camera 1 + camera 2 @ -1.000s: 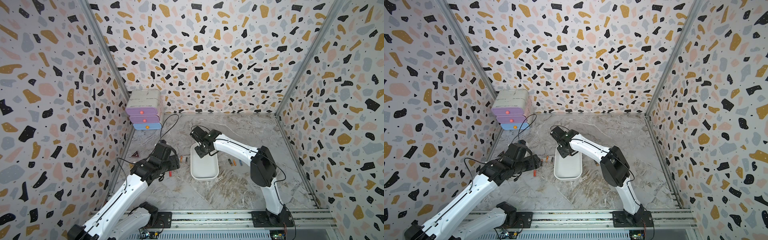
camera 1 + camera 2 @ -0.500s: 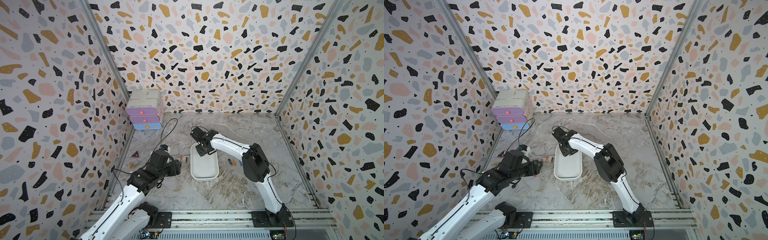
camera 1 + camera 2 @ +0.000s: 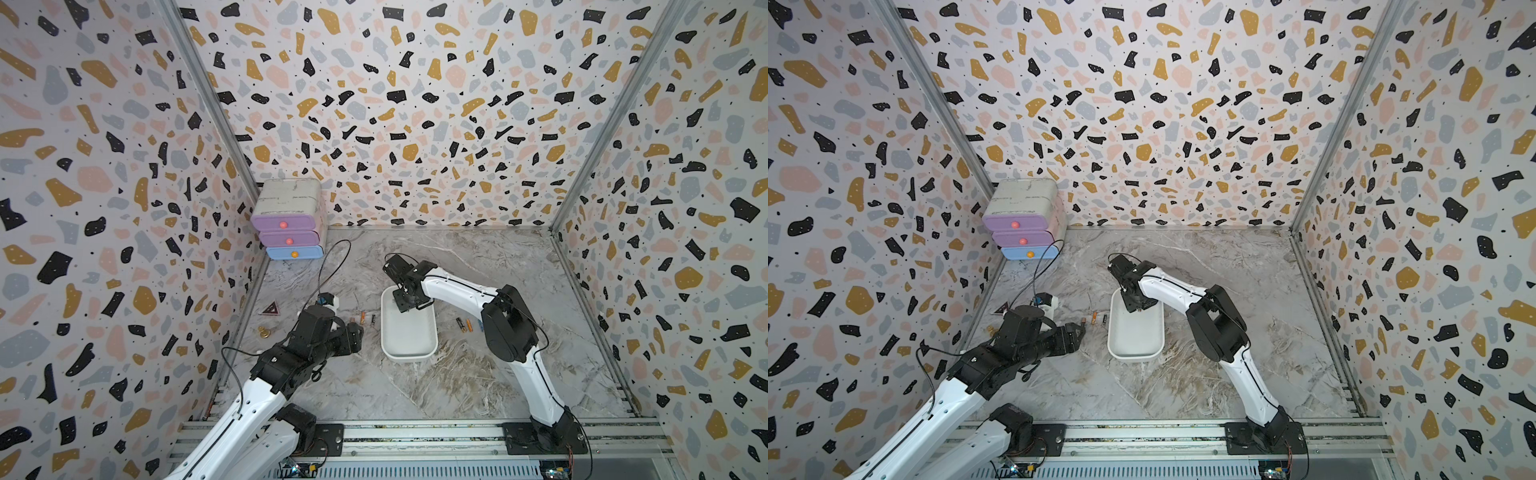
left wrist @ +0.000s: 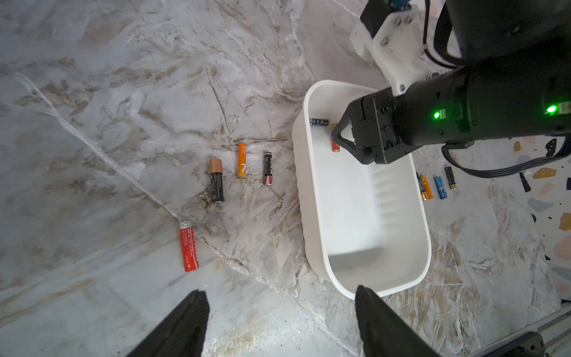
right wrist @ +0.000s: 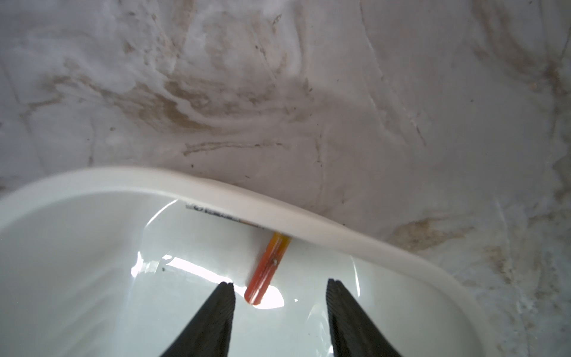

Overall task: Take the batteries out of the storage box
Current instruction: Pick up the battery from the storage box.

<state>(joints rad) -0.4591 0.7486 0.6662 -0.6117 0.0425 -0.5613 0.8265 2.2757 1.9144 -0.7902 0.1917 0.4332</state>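
The white storage box (image 3: 409, 336) (image 3: 1136, 336) lies mid-table. Two batteries remain inside at its far end: a black one (image 4: 319, 122) along the end wall and an orange-red one (image 5: 267, 269). My right gripper (image 5: 279, 282) (image 3: 409, 305) hangs open inside the box, fingertips on either side of the orange-red cell's near end without touching it. Left of the box lie a red battery (image 4: 189, 245), a copper-topped one (image 4: 217, 180), an orange one (image 4: 242, 160) and a black-red one (image 4: 268, 168). Several more (image 4: 438, 185) lie to its right. My left gripper (image 4: 279, 296) (image 3: 357, 332) is open and empty above the table near the box's front left corner.
A white drawer unit (image 3: 289, 220) with purple and blue drawers stands in the back left corner. A small triangular sign (image 3: 270, 308) and a brass piece (image 3: 264, 331) lie by the left wall. Patterned walls enclose three sides, and a rail (image 3: 415, 432) runs along the front.
My left arm has drawn back toward the front left, lower over the table, and its jaws have widened. The right gripper stays in the box's far end while its elbow has shifted.
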